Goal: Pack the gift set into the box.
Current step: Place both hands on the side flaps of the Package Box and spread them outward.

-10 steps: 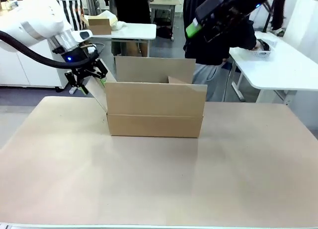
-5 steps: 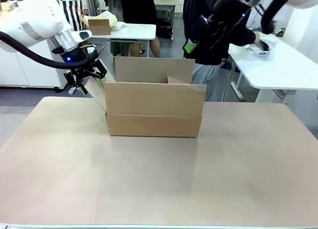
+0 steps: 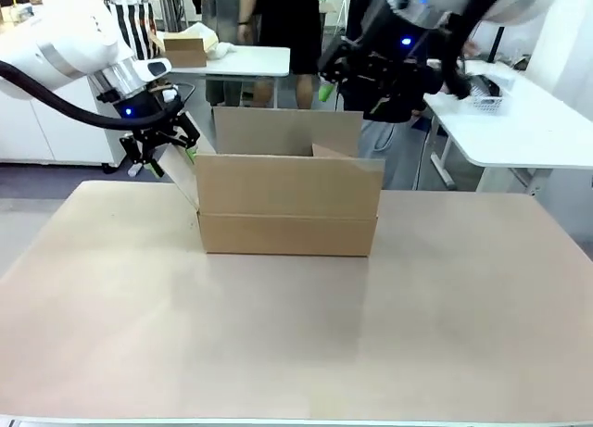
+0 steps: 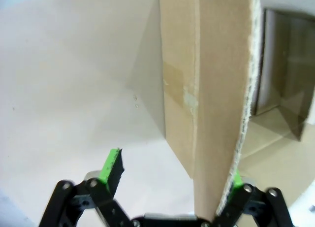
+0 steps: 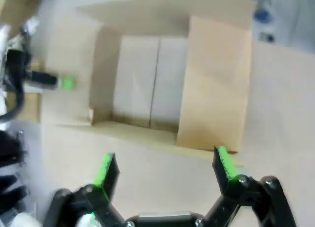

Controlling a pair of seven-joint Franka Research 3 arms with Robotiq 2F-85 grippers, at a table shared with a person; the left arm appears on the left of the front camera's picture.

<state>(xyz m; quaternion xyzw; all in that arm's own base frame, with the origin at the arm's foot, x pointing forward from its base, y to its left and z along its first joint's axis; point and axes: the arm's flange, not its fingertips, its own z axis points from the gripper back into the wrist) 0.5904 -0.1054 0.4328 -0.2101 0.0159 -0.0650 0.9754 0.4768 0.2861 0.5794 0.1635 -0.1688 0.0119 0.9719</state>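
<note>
Between the jaws of the left gripper [image 4: 173, 171]: one end flap [image 4: 211, 79] of the box [image 3: 287, 205], standing on edge. Jaws apart. One green pad [image 4: 235, 179] sits close against the flap's inner side; whether it touches cannot be told. The other pad stands clear of the outer face, with bare tabletop [image 3: 296, 353] in the gap. Not clamped.

Below the jaws of the right gripper [image 5: 165, 167]: the same box, seen from above, top open. Jaws apart, holding nothing. Interior: two bottom panels meeting at a centre seam, nothing lying on them. The end flap on the side away from the left gripper leans inward over the opening. The long far flap stands up behind.

Item: box. Plain brown corrugated carton, resting flat on the tabletop, just beside the left jaws and under the right ones. Judged light while unfilled, and likely to slide on the smooth tabletop if pushed at a flap. Walls stiff. Flaps hinge freely at their score lines and will crease if pinched hard or bent against the fold. Surface matt, fair grip for the pads.

Hold points, judged: a flap taken near its free edge, across its thickness, suits holding it back, but would carry the carton's weight poorly. The inward-leaning flap probably needs folding outward before anything goes in.

Progress, judged: early; packing not yet begun.
</note>
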